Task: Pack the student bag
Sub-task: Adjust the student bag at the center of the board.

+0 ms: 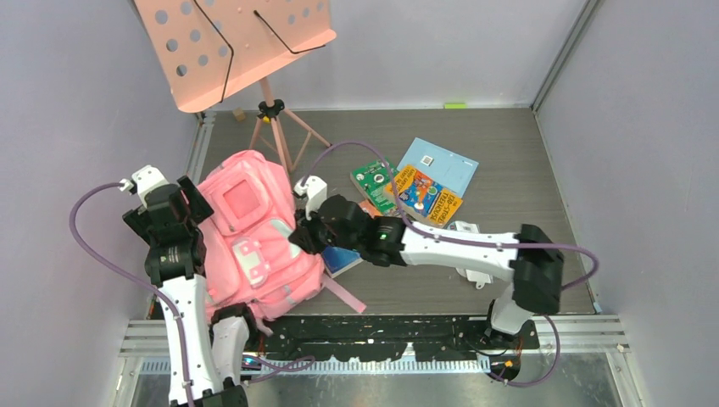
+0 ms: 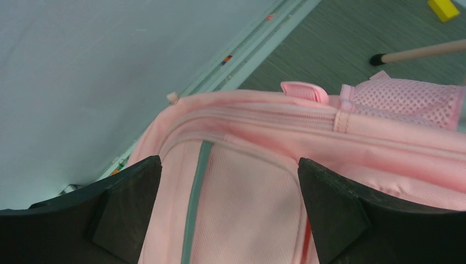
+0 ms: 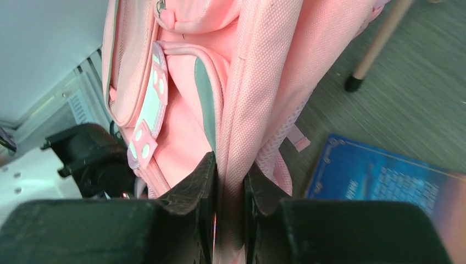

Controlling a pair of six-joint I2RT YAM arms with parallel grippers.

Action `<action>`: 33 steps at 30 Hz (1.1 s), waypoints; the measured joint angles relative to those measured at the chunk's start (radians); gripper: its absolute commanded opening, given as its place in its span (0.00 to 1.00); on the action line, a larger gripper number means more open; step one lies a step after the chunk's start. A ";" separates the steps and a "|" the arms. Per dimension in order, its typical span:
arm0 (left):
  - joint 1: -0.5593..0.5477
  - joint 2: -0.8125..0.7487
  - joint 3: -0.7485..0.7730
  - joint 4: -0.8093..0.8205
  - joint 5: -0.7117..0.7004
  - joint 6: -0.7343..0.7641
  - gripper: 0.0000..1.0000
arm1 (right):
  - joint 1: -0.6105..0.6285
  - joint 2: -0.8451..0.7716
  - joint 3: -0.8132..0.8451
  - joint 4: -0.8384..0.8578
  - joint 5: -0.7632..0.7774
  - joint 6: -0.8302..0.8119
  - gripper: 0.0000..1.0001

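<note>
The student bag (image 1: 254, 229), a large soft pink backpack, lies on the table left of centre with its front pockets facing up. My right gripper (image 1: 298, 237) is at the bag's right edge. In the right wrist view the right gripper (image 3: 229, 181) is shut on a fold of the pink fabric of the bag (image 3: 264, 82). My left gripper (image 1: 199, 216) hovers at the bag's left side. The left wrist view shows the left gripper (image 2: 231, 212) open, its fingers (image 2: 126, 209) spread wide over the bag (image 2: 253, 192) and holding nothing.
A blue book (image 1: 343, 259) lies partly under my right gripper, next to the bag. A green book (image 1: 373, 182), an orange book (image 1: 424, 193) and a pale blue book (image 1: 438, 163) lie to the right. A salmon music stand (image 1: 237, 47) stands on its tripod (image 1: 275, 127) behind the bag.
</note>
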 measured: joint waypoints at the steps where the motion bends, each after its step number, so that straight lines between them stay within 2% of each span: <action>1: -0.002 0.000 0.000 0.000 0.015 0.002 0.98 | 0.000 -0.034 -0.013 -0.024 0.004 -0.014 0.01; 14: -0.064 -0.047 -0.026 0.001 0.358 -0.002 0.98 | -0.009 -0.412 -0.157 -0.363 0.206 -0.082 0.00; 18: -0.126 -0.014 -0.041 -0.004 0.463 -0.002 0.98 | -0.141 -0.496 -0.180 -0.477 0.192 -0.088 0.00; 23: -0.177 0.031 -0.053 -0.008 0.531 -0.003 0.98 | -0.321 -0.562 -0.248 -0.555 0.183 -0.068 0.00; 27: -0.182 0.038 -0.081 -0.013 0.599 -0.028 0.98 | -0.389 -0.577 -0.299 -0.559 0.163 -0.049 0.02; 28: -0.182 0.039 -0.088 -0.013 0.615 -0.038 0.98 | -0.401 -0.577 -0.309 -0.555 0.161 -0.044 0.04; 30: -0.182 0.040 -0.105 -0.013 0.645 -0.069 0.98 | -0.424 -0.577 -0.334 -0.544 0.156 -0.031 0.21; 31: -0.182 0.041 -0.118 -0.010 0.661 -0.092 0.98 | -0.432 -0.577 -0.343 -0.542 0.155 -0.025 0.42; 32: -0.182 0.042 -0.131 -0.006 0.676 -0.113 0.98 | -0.440 -0.576 -0.351 -0.543 0.155 -0.018 0.52; 33: -0.182 0.043 -0.149 -0.001 0.692 -0.138 0.98 | -0.447 -0.574 -0.354 -0.543 0.164 -0.010 0.69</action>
